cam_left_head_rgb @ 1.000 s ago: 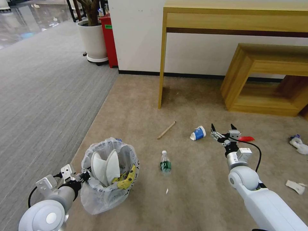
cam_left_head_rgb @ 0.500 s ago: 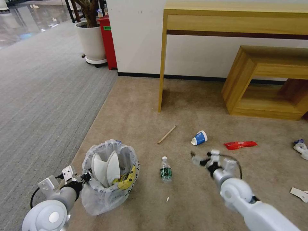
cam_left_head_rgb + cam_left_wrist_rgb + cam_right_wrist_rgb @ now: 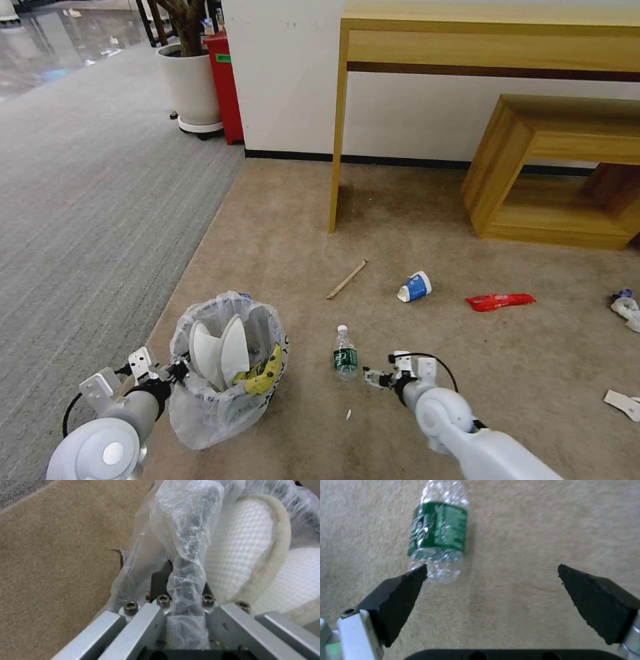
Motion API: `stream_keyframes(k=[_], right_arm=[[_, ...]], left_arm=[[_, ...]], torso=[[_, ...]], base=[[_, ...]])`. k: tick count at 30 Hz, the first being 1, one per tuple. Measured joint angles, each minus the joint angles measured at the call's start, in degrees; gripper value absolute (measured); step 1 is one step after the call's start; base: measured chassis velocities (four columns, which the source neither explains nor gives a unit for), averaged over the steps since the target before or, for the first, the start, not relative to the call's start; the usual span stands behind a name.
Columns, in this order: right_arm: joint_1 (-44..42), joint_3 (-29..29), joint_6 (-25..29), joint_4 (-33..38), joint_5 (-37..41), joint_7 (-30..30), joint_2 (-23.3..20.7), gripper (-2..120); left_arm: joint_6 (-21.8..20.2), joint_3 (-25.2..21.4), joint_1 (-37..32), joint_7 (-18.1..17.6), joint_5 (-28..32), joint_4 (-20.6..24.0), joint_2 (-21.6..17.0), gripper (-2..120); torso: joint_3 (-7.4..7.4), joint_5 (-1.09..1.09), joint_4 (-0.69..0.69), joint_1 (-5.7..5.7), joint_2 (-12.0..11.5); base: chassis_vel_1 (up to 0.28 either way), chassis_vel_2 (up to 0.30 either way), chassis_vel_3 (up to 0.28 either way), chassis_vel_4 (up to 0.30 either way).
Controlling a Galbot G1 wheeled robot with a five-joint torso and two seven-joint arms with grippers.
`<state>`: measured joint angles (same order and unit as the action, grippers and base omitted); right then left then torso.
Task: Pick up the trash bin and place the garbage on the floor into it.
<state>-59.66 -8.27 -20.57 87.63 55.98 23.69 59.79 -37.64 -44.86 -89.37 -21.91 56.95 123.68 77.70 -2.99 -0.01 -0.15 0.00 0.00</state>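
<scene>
— Progress?

— Getting partway there. Gripping the trash bin at its bag-covered rim with the left gripper, jaws pinched shut on the plastic and rim, at the near left of the beige carpet. Hard telling whether resting on the carpet or hanging just off it.

— Holding anything inside?

— Carrying two white slippers, standing on end against each other, and something yellow.

— And working on now?

— Going for the small plastic bottle, judging by the pose. Hovering the right gripper low over the carpet just right of it, fingers spread wide and gripping nothing. Not yet straddling the bottle: sitting off to one side, near one fingertip and not between the two.

— Leaving what else?

— Leaving plenty. Lying farther out: a wooden stick beyond the bottle, a blue-and-white paper cup tipped on its side to its right, then a red wrapper. Sitting at the far right edge, a crumpled tissue with something bluish on it, and nearer, a white scrap. Also showing a tiny white fleck just near of the bottle.

— So mostly remaining?

— Looking that way: slippers and something yellow binned, everything else waiting on the carpet.
</scene>
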Motion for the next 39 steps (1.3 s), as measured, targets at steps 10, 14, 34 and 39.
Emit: stream_keyframes(k=[10, 14, 34, 39], right_arm=[[4.4, -4.0, 3.8, -7.1, -3.6, -1.1, 6.1, 100], [6.5, -5.1, 4.6, -9.9, -4.1, -1.2, 8.4, 100], [10.0, -5.8, 9.2, -21.6, -9.1, -2.7, 13.0, 62], [9.7, -5.8, 9.9, -21.5, -9.6, -3.2, 12.5, 44]], left_arm=[[0.1, 0.0, -0.1, 0.2, -0.2, -0.1, 0.2, 0], [0.1, 0.1, -0.1, 0.2, -0.3, 0.1, 0.2, 0], [0.1, 0.3, -0.3, 0.2, -0.1, 0.5, 0.0, 0], [0.1, 0.4, -0.3, 0.2, -0.1, 0.4, 0.1, 0]], torso=[[0.00, -0.01, 0.00, 0.00, 0.0], [-0.01, -0.01, 0.00, 0.00, 0.0], [0.00, 0.01, 0.00, 0.00, 0.0], [0.00, 0.01, 0.00, 0.00, 0.0]], base=[[0.000, 0.000, 0.000, 0.000], [0.000, 0.000, 0.000, 0.000], [0.000, 0.000, 0.000, 0.000], [0.000, 0.000, 0.000, 0.000]])
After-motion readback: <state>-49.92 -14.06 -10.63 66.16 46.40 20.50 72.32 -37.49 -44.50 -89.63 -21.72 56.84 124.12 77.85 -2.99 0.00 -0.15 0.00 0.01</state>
